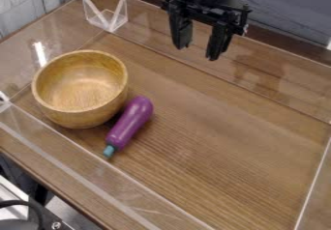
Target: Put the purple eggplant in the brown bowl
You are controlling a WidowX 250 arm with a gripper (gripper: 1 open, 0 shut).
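End effector (204, 43) spread, empty, above table (246, 137); purple eggplant (130, 122) touching brown bowl (80, 89).

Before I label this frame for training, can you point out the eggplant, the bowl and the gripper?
eggplant (130, 121), camera view, middle of its purple body.
bowl (52, 113), camera view, front of its wooden rim.
gripper (202, 41), camera view, open gap midway between its fingertips.
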